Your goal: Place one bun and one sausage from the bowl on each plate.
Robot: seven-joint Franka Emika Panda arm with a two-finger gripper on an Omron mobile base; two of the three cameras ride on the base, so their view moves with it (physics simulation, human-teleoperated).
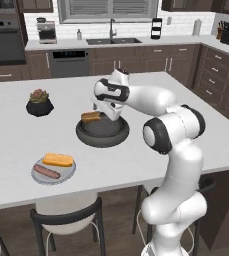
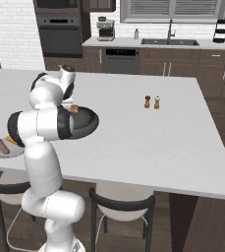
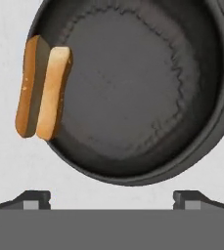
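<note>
The pincer (image 3: 111, 199) hangs wide and empty above the bowl (image 3: 191, 97), whose dark floor lies bare below it. The remaining bun (image 3: 41, 88) rests tilted on the bowl's rim, off to one side of the fingertips. To grasp it well, shift sideways until centred over the bun, turn the jaws across its narrow width, then descend. The grey plate (image 1: 53, 176) on the surface already carries a bun and a sausage (image 1: 46, 172).

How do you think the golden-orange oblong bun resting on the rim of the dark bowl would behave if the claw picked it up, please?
The golden-orange oblong bun looks split lengthwise, so it may squash or spread under pressure. Perched on the rim of the wide dark grey bowl, it could probably tip or slide if nudged. It looks light for its size.
</note>
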